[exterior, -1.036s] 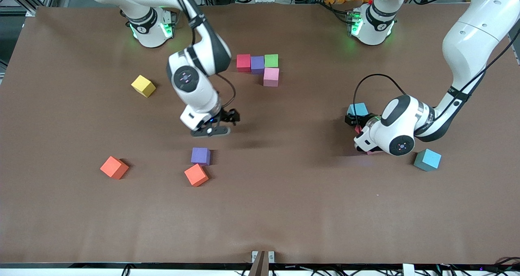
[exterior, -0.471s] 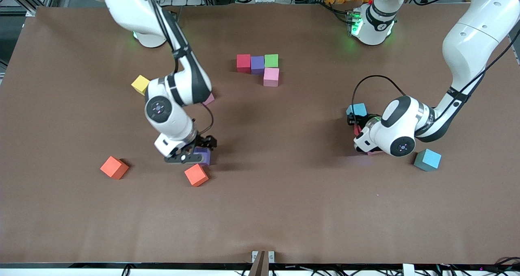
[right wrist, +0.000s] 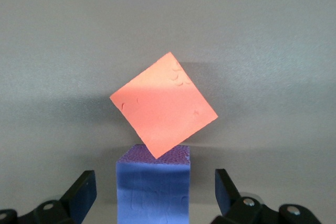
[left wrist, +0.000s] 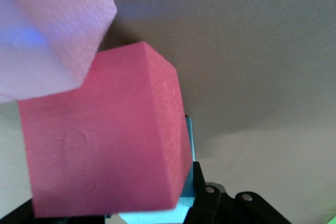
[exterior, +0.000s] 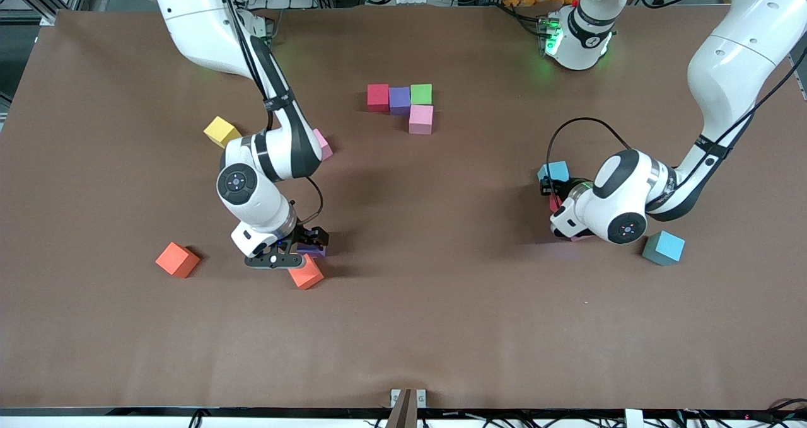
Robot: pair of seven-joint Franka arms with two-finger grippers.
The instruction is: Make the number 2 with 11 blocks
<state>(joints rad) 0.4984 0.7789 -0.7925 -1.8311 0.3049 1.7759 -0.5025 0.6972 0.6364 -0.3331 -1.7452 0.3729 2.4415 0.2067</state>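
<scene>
Lowered, right pincer [exterior: 302, 244] spreads around half-hidden purple block [exterior: 313, 249]; left pincer [exterior: 555, 202] pinches light blue block [left wrist: 105, 140].

High front overview, wrist cameras close on blocks [right wrist: 164, 107]

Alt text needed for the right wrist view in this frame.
The right gripper is open, its two dark fingers either side of a purple block on the brown table. An orange block, turned corner-on, touches the purple one with its nearest corner.
</scene>
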